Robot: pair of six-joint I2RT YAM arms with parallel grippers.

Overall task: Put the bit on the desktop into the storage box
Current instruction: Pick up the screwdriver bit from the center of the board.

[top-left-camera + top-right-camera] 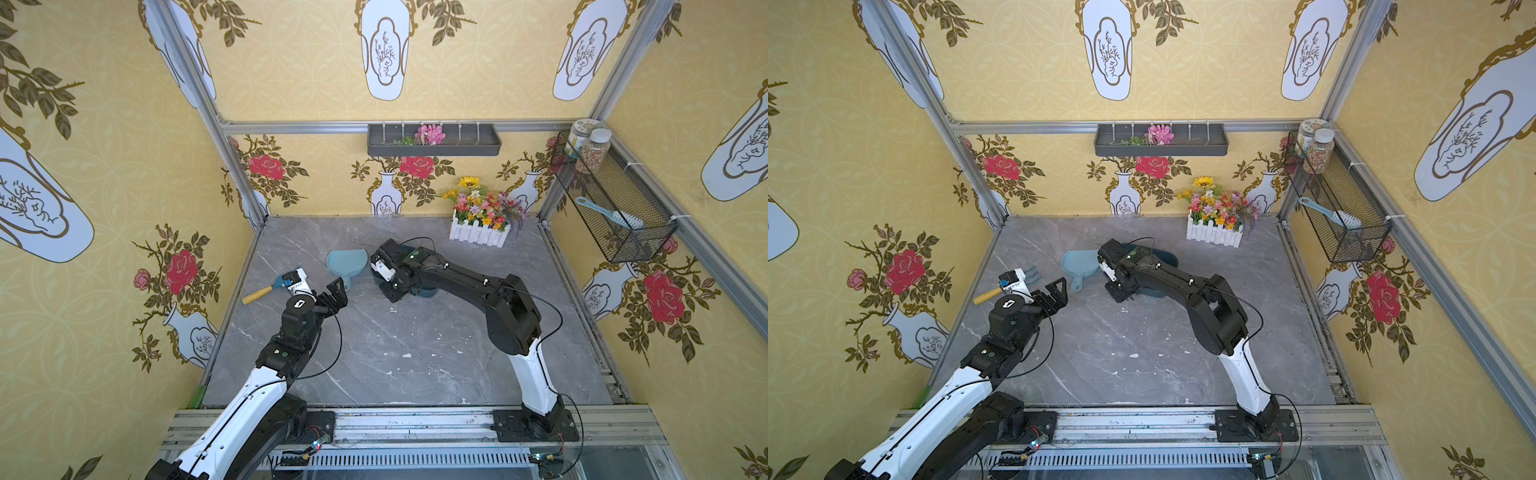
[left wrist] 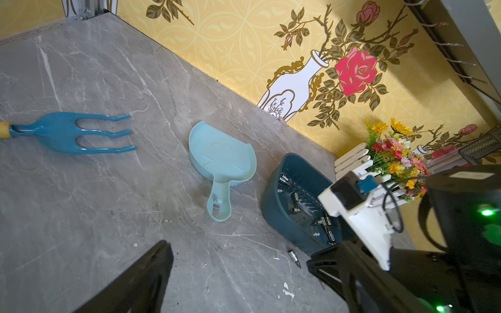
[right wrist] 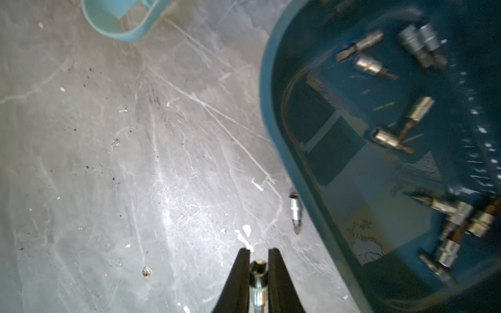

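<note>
My right gripper (image 3: pixel 259 250) is shut on a silver bit (image 3: pixel 259 273), which stands upright between its fingers above the grey marble desktop (image 3: pixel 135 162). Another bit (image 3: pixel 295 214) lies on the desktop just beside the rim of the dark teal storage box (image 3: pixel 271 108). It also shows in the left wrist view as the bit (image 2: pixel 294 256) by the storage box (image 2: pixel 273 200). Several bits lie inside the box. In both top views the right arm covers most of the storage box (image 1: pixel 428 293). My left gripper (image 1: pixel 338 293) hangs open and holds nothing, left of the box.
A light blue dustpan (image 1: pixel 345 262) lies left of the box. A blue hand rake with a wooden handle (image 1: pixel 266 291) lies near the left wall. A white flower planter (image 1: pixel 480 232) stands at the back right. A wire basket (image 1: pixel 611 199) hangs on the right wall.
</note>
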